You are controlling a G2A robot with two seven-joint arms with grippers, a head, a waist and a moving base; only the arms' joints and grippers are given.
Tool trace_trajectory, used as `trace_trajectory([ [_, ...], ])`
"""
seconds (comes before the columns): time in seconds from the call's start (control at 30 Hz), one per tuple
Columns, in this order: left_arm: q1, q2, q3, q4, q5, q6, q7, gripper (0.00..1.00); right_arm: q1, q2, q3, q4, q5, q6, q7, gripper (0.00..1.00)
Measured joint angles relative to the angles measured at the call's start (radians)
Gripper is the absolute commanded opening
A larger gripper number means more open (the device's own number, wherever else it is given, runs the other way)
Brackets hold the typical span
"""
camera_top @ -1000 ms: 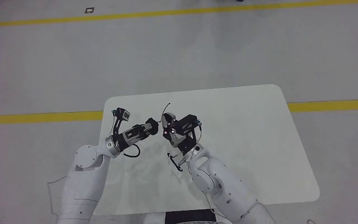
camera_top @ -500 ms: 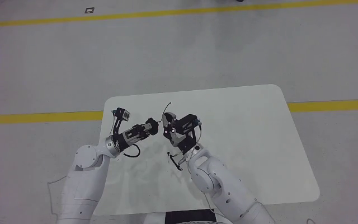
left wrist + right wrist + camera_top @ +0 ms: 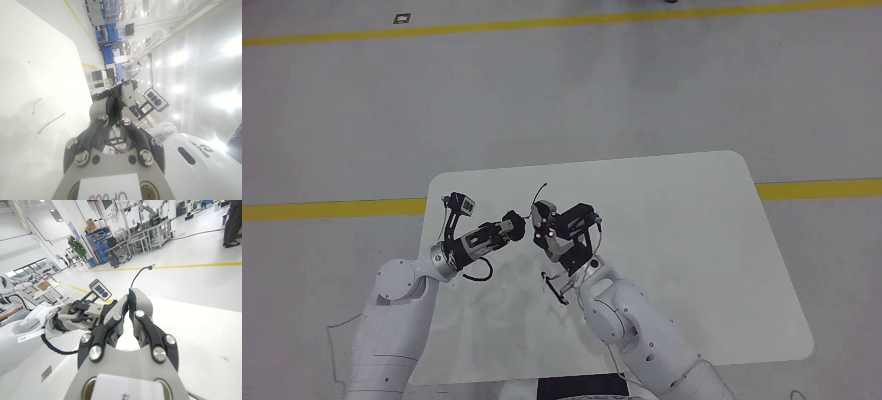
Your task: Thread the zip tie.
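Note:
A thin black zip tie (image 3: 136, 275) rises in a curve from between the pads of my right gripper (image 3: 129, 298), which is shut on its lower part; its small head (image 3: 150, 266) is at the free upper end. In the top view the zip tie (image 3: 541, 192) stands above the right gripper (image 3: 540, 228) over the table's left half. My left gripper (image 3: 514, 224) is level with it, tip to tip, fingers (image 3: 111, 94) drawn together against the right gripper's fingers (image 3: 127, 94). What lies between the left pads is hidden.
Two spare black zip ties (image 3: 51, 122) (image 3: 36, 106) lie on the white table (image 3: 682, 230), seen in the top view as dark strips (image 3: 557, 288) beside the right forearm. The table's right half is bare. A yellow floor line (image 3: 332, 209) runs behind.

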Motion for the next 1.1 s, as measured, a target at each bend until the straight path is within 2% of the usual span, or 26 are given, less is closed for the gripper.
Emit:
trace_trajectory([
  [0.3,0.0,0.0,0.0,0.0,0.0,0.0,0.0,0.0,-0.016,0.0,-0.002,-0.02,0.013,0.006,0.011,0.0],
  [0.47,0.0,0.0,0.0,0.0,0.0,0.0,0.0,0.0,-0.029,-0.001,-0.001,-0.035,0.055,0.005,0.006,0.0],
  [0.83,0.0,0.0,0.0,0.0,0.0,0.0,0.0,0.0,-0.029,-0.003,-0.006,-0.029,0.087,-0.007,-0.001,0.0],
  [1.1,0.0,0.0,0.0,0.0,0.0,0.0,0.0,0.0,-0.026,-0.004,-0.009,-0.018,0.073,0.009,0.011,0.0],
])
